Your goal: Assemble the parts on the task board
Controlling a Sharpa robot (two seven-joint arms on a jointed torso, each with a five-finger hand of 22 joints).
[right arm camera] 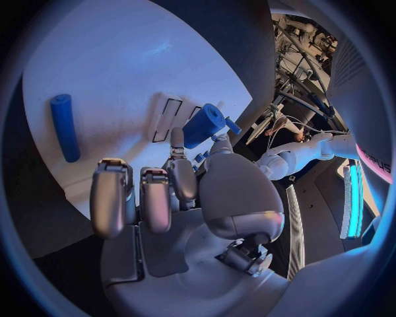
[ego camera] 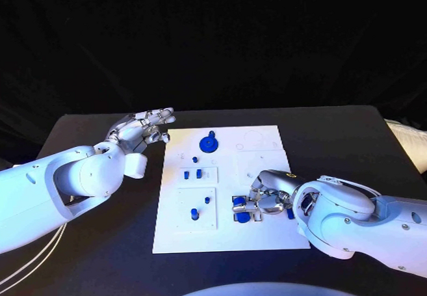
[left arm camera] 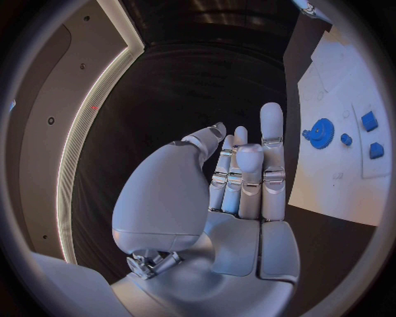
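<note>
**Operator:** Where are my hands, and what are they doing?

**Describer:** Your right hand point(ego camera: 257, 200) is over the near right part of the white board point(ego camera: 179, 237), which lies in the middle of the black tabletop point(ego camera: 363, 130). Its fingers point(right arm camera: 177, 142) pinch a short blue cylinder point(right arm camera: 204, 125) against the thumb, held well above the board. Your left hand point(ego camera: 142, 129) hovers over the tabletop just beside the board's far left corner, fingers released and nearly straight, holding nothing.

**Operator:** And the other parts?

**Describer:** A blue gear point(ego camera: 209, 144) lies on the far part of the board, near your left hand but apart from it. Two small blue blocks point(ego camera: 199, 174) sit mid-board. A blue peg point(ego camera: 194, 215) is on the near left part. Your right wrist view shows a long blue rod point(right arm camera: 65, 125) lying flat on the board, well apart from the fingers.
</note>
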